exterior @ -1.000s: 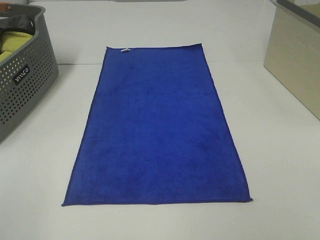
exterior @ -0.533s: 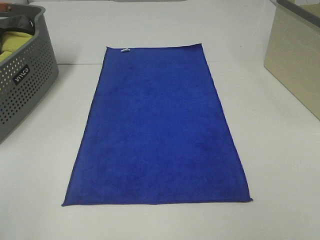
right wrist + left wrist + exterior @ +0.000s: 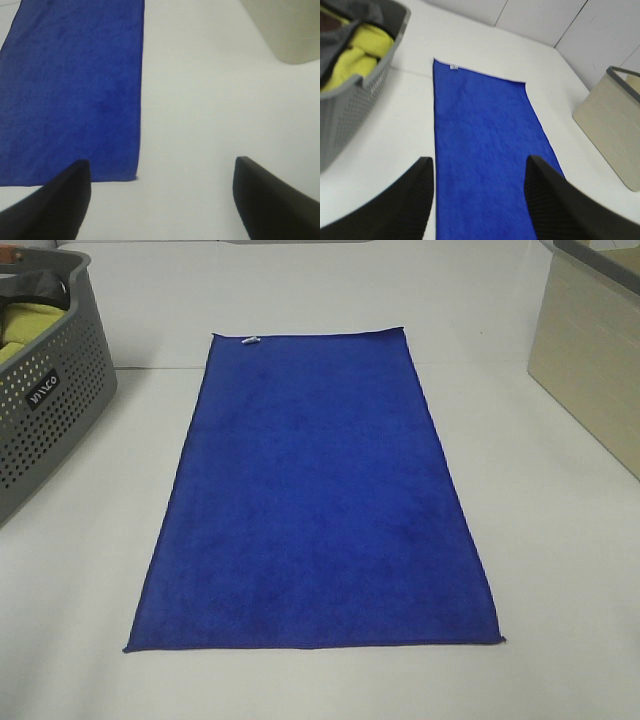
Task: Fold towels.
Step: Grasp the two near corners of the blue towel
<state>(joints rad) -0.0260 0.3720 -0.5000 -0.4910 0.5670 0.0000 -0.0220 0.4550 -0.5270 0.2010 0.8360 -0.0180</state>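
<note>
A blue towel lies flat and spread out on the white table, long side running away from me, with a small white tag at its far left corner. Neither gripper shows in the high view. In the left wrist view my left gripper is open and empty, raised above the towel's near end. In the right wrist view my right gripper is open and empty, above the table just past the towel's near right corner.
A grey perforated basket holding yellow and dark cloths stands at the left. A beige bin stands at the right. The white table surrounds the towel.
</note>
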